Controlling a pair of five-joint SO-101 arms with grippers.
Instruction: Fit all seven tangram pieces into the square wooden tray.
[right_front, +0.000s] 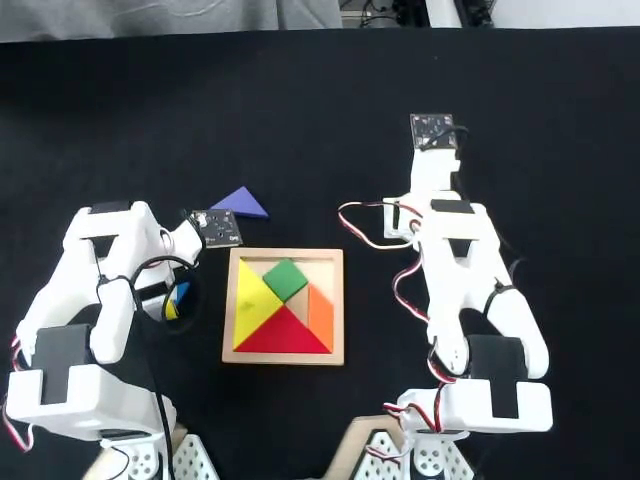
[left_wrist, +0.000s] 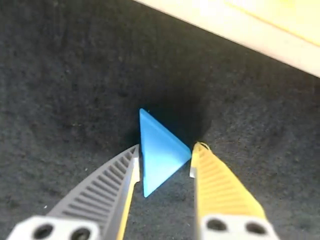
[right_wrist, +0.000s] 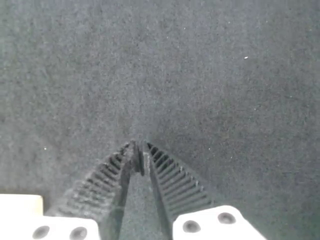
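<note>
While the left gripper clamped the blue triangle just left of the tray, the right gripper hung with fingers together, beyond the tray's far right corner.

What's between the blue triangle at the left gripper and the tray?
Nothing: the left wrist view shows bare black cloth between the blue triangle and the wooden tray's rim.

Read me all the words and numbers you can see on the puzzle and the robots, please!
No text can be read anywhere.
The wooden tray, the blue triangle and the purple piece have no print on them.
The small dark board by the purple piece and the other board have pale specks that are too small to read.
</note>
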